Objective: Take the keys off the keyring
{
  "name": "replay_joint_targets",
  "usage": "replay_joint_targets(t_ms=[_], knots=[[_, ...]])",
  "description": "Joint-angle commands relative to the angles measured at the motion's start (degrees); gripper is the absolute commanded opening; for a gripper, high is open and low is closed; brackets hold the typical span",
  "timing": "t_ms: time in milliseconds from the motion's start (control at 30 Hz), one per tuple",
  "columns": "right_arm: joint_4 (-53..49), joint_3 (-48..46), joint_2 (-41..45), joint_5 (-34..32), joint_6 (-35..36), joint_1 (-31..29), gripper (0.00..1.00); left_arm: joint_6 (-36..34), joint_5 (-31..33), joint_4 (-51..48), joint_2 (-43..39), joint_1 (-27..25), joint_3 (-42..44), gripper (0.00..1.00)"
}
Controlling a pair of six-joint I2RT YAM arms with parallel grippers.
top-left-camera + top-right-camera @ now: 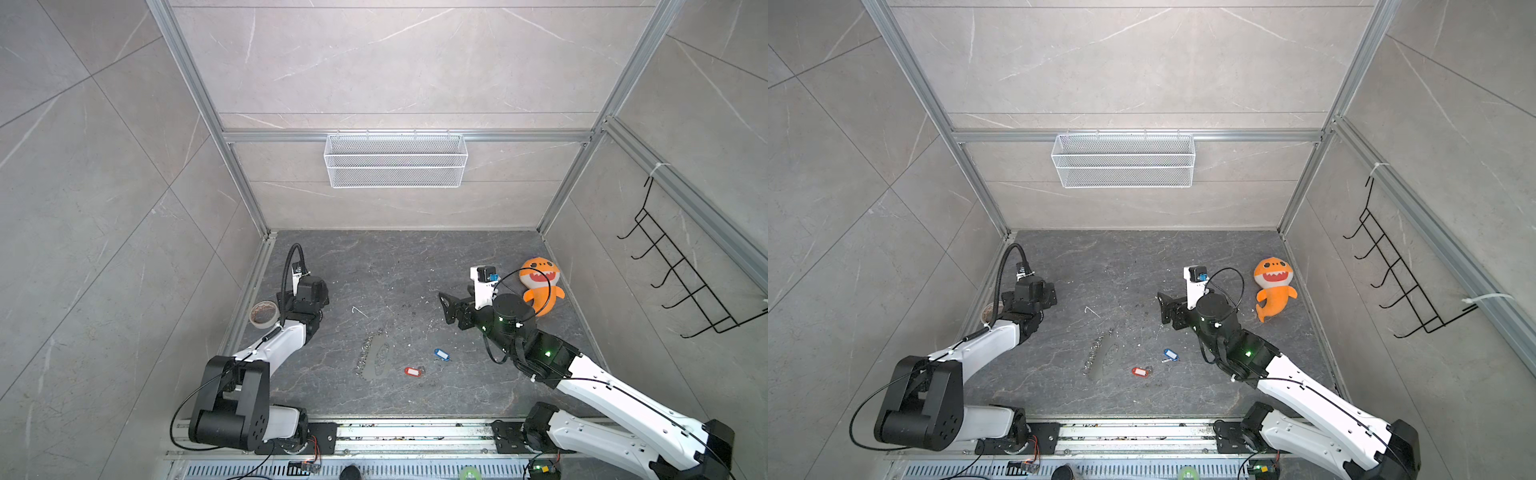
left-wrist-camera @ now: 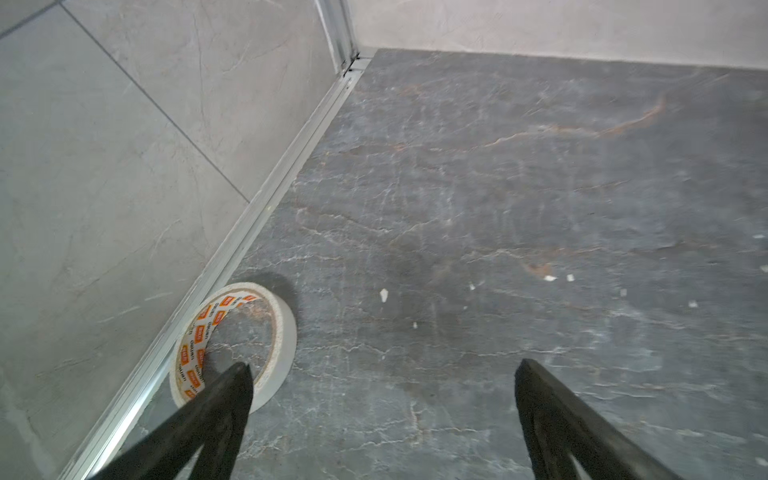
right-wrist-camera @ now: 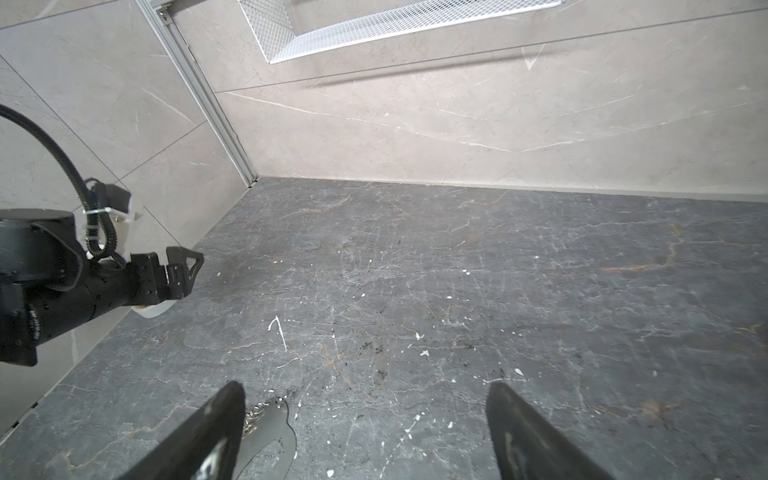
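In both top views the grey oval keyring (image 1: pixel 376 358) (image 1: pixel 1102 360) lies flat on the dark floor, with small silver rings along its left edge. A red-tagged key (image 1: pixel 413 371) (image 1: pixel 1140 371) and a blue-tagged key (image 1: pixel 441 354) (image 1: pixel 1170 354) lie loose to its right, apart from it. My right gripper (image 1: pixel 445 308) (image 3: pixel 365 386) hovers open and empty behind the keys. One end of the keyring (image 3: pixel 270 432) shows beside one of its fingers. My left gripper (image 1: pixel 311 291) (image 2: pixel 382 365) is open and empty near the left wall.
A tape roll (image 1: pixel 262 314) (image 2: pixel 286 340) rests against the left wall rail, close to a left finger. An orange plush shark (image 1: pixel 540 286) lies at the right. A white mesh basket (image 1: pixel 395 160) hangs on the back wall and a black hook rack (image 1: pixel 685 282) on the right wall.
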State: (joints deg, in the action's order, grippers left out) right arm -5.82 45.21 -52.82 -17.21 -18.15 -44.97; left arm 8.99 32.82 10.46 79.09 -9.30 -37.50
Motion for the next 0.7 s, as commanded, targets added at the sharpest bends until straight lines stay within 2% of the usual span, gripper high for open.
replay_joint_targets(t_ms=[0, 67, 200, 367, 400, 433, 533, 600, 633, 667], knots=[[-1.36, -0.92, 1.03, -2.38, 1.19, 0.15, 0.92, -3.99, 1.68, 7.43, 1.31, 2.91, 0.10, 1.00], [-1.29, -1.25, 1.26, -2.57, 1.52, 0.14, 0.92, -7.02, -0.55, 13.94, 0.99, 3.65, 3.04, 1.00], [0.13, -2.34, 1.95, -3.62, 1.45, 0.23, 0.97, -9.13, -9.33, 14.43, 0.22, 4.65, 4.61, 1.00], [-0.11, -2.29, 2.25, -5.33, 0.94, 0.23, 1.00, -9.54, -7.44, 32.47, 5.70, 4.42, 12.94, 1.00], [-0.36, -2.26, 2.41, -6.11, 0.77, 0.30, 1.00, -9.39, -7.85, 31.09, 5.96, 4.66, 12.30, 1.00], [-0.50, -2.34, 2.57, -6.74, 0.58, 0.32, 1.00, -8.77, -9.55, 28.04, 5.64, 5.32, 11.20, 1.00], [0.00, -2.52, 2.24, -6.22, 1.38, 0.32, 1.00, -8.19, -14.80, 28.77, 5.52, 7.46, 11.62, 1.00], [-0.81, -1.73, 1.22, -3.96, 2.95, 0.32, 1.00, -6.73, -22.45, 34.73, 5.49, 10.76, 15.85, 1.00], [-1.42, -1.22, 0.76, -3.42, 3.12, 0.32, 1.00, -8.29, -22.82, 45.28, 8.71, 10.76, 18.51, 1.00], [-1.28, -1.25, 0.62, -3.06, 3.27, 0.32, 1.00, -7.75, -22.45, 40.54, 7.87, 10.72, 17.39, 1.00]])
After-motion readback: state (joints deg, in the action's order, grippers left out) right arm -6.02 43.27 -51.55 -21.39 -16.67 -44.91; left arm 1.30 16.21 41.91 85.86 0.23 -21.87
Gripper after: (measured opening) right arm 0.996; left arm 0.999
